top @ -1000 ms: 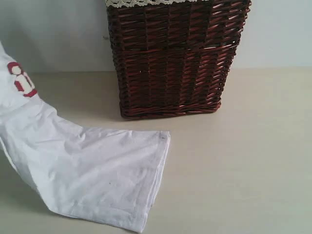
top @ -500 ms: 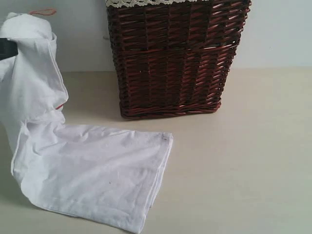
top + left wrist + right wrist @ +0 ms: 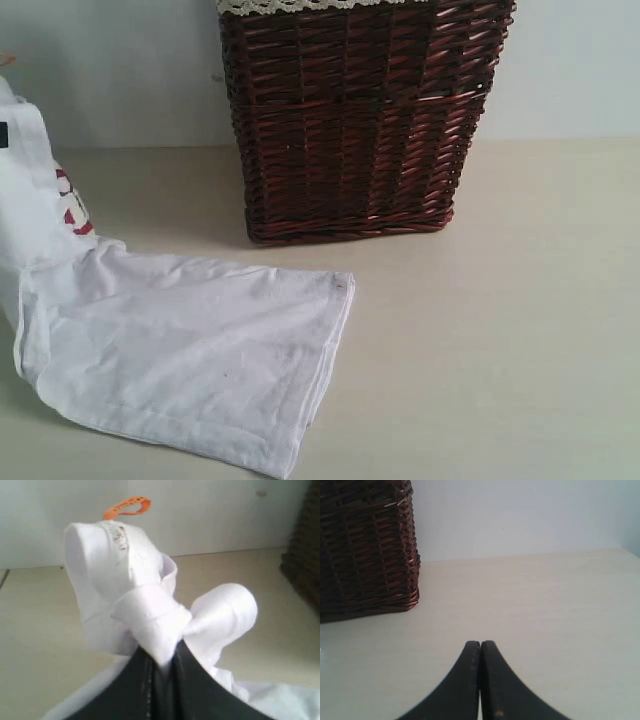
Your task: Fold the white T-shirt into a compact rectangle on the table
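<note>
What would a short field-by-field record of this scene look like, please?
Garment: white T-shirt, wrinkled and unfolded; one end lifted, the rest lying on the table
Left hand: shut on a bunch of the shirt, close to the orange collar tag
Right hand: shut, holding nothing, over bare table
Nearby: dark wicker basket behind the shirt, not touching it
Fold: no compact rectangle yet

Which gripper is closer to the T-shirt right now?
Left. The left gripper is shut on a bunched part of the T-shirt, holding that part up off the table. The right gripper is shut and empty over the table near the basket.
</note>
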{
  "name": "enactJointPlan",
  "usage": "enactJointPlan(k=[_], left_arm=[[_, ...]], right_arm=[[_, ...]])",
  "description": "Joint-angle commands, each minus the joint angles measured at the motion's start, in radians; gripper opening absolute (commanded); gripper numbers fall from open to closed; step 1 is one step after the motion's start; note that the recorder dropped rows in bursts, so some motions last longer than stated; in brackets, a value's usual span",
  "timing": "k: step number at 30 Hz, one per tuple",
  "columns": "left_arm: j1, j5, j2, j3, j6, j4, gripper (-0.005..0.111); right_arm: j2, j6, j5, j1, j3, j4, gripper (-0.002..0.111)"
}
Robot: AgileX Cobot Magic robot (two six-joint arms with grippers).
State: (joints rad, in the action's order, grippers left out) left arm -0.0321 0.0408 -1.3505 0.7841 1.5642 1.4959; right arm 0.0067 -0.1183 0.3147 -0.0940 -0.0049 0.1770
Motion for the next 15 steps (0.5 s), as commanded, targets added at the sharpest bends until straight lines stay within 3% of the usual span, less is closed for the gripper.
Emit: enactJointPlan(k=[1,6,15], left_arm=[[-0.018,0.085,0.000,-0.037,0.103,-0.009,0.000],[-0.077,0.163,0.000,-0.111,0.143,-0.107,0.000],[-0.323,0.297,0.010,-0.129,0.047,-0.334,0.000]], right_arm=[[-0.007,-0.004,-0.005,0.000,0.005,0.000,0.000],[-0.007,-0.004,-0.005,0.000,0.005,0.000,0.000],[-0.007,-0.004,-0.005,0.000,0.005,0.000,0.000]])
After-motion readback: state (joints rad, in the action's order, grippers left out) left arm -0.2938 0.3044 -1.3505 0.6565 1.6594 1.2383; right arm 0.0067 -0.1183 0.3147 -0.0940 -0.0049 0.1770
